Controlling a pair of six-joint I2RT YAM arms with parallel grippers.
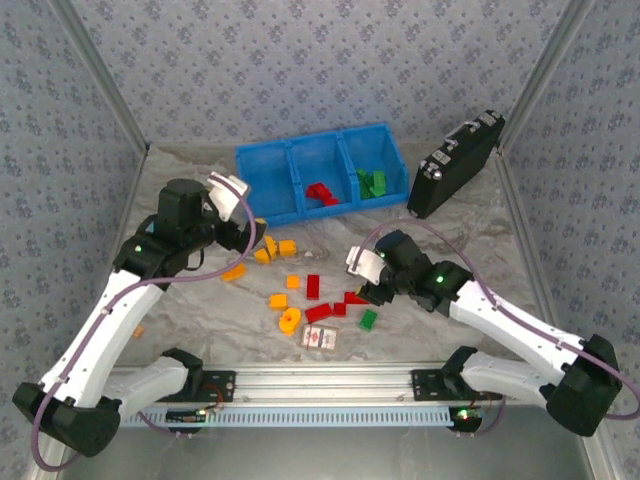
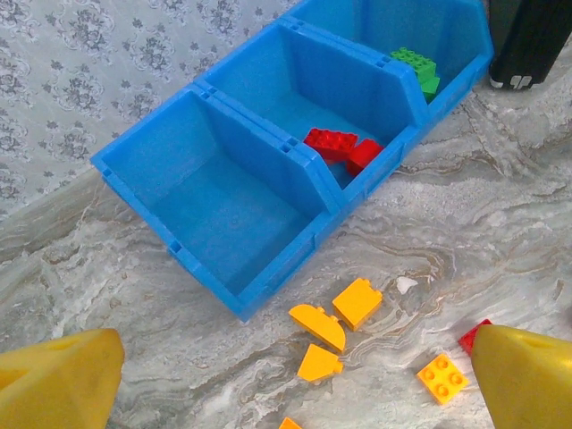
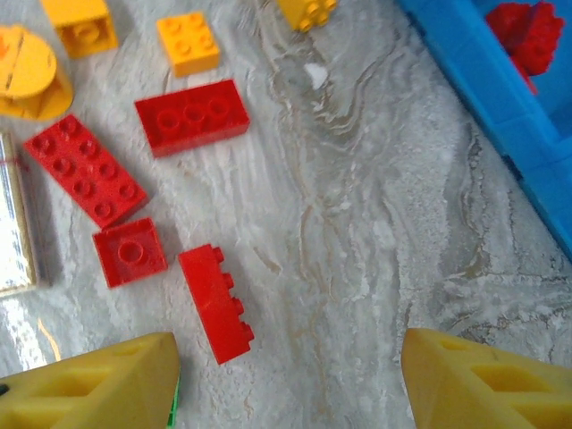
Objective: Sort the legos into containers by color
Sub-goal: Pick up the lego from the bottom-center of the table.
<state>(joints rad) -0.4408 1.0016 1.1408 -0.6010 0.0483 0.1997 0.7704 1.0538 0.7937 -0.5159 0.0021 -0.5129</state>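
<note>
The blue tray [image 1: 262, 158] stands at the back of the table; its left bin [image 2: 223, 214] is empty, the middle one holds red bricks [image 2: 340, 147] and the right one green bricks [image 2: 416, 67]. My left gripper [image 2: 295, 393] hangs open just in front of the left bin, over three orange bricks [image 2: 357, 302]. Loose red bricks [image 1: 318, 312], orange ones [image 1: 279, 300] and a green one [image 1: 368, 319] lie mid-table. My right gripper [image 3: 290, 384] is open over bare table, with a red brick on its side [image 3: 216, 302] close to its left finger [image 3: 98, 384].
A black case [image 1: 455, 165] leans right of the tray. A flat patterned card box [image 1: 321, 339] lies near the front rail beside a round yellow piece [image 1: 289, 320]. One orange piece [image 1: 137, 330] sits apart by the left arm. Patterned walls close in three sides.
</note>
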